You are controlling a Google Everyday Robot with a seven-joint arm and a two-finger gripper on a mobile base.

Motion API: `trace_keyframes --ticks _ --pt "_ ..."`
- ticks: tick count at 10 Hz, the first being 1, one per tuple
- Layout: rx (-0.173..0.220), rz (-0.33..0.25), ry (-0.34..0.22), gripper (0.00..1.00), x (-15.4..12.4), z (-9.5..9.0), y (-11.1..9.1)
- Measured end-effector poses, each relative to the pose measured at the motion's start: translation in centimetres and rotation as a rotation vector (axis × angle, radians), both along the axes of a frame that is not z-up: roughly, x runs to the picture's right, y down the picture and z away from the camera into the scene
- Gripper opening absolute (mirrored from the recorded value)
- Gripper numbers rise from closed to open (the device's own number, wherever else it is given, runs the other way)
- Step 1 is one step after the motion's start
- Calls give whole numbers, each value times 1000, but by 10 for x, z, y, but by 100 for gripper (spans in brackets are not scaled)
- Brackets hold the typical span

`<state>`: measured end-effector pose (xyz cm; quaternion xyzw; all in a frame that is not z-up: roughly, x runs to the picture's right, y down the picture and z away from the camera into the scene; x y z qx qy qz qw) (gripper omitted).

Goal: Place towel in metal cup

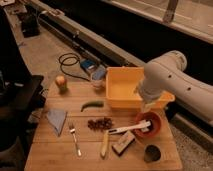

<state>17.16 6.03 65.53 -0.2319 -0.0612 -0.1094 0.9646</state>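
Claw (145,108), open or closed I cannot tell, hangs by the yellow bin (122,103), far from the towel (56,120), likely light and floppy: pinch its middle.

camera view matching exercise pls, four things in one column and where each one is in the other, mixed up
Things:
1. towel
2. metal cup
3. round fruit
4. gripper

Places:
A. far corner of the table, picture's left
B. near corner of the table, picture's right
C. left part of the table, beside the fork
D. at the yellow bin's front wall, just above the reddish bowl

Pairs: 1-C, 2-B, 3-A, 4-D
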Motion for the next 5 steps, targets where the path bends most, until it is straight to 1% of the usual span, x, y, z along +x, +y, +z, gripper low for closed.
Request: trace_keyframes --ticks 1,3,4,5 --pt "-14 -26 2 65 0 5 -1" --pt "-19 -83 -31 65 -18 15 -7" --pt "-18 -110 -47 65 -30 19 -9" --pt "-18 -151 -87 65 -59 22 -11"
